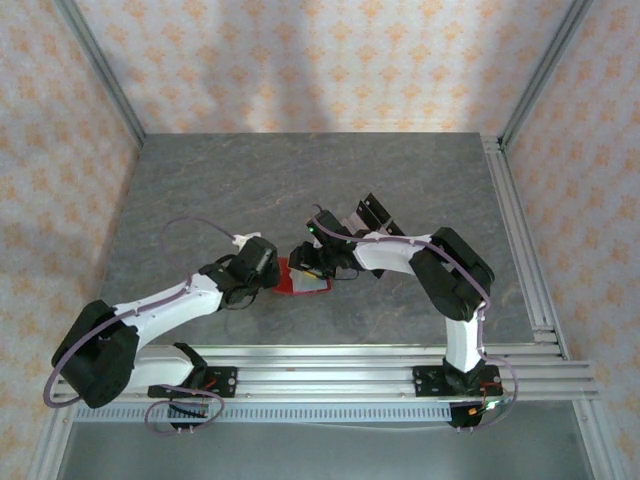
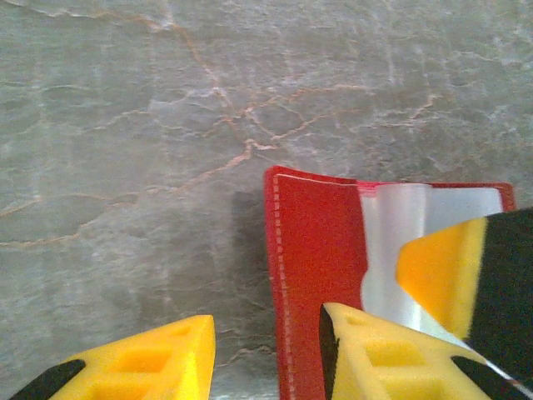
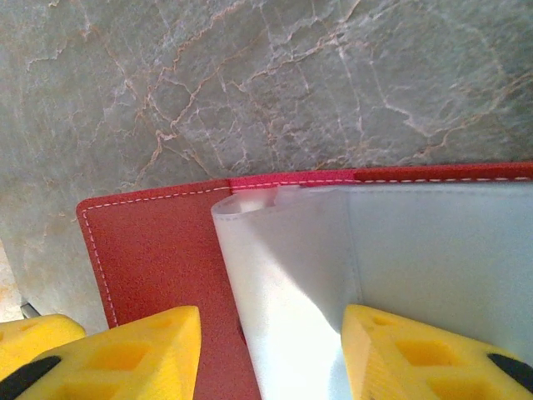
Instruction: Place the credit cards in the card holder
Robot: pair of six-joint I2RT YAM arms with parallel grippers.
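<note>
The card holder [image 3: 158, 250] lies open directly under both hands: the left gripper [image 2: 265, 333] has its jaws wide apart astride the red edge, the right gripper [image 3: 271, 321] is spread above the pale pocket, and neither has hold of anything. The credit cards [image 1: 362, 213] lie just beyond the right gripper on the table [image 1: 250, 180], so I judge that no card is in yet and all are left to insert. The table is grey, stone-like with pinkish veins, enclosed by walls [image 1: 330, 60] of pale flowered paper.
</note>
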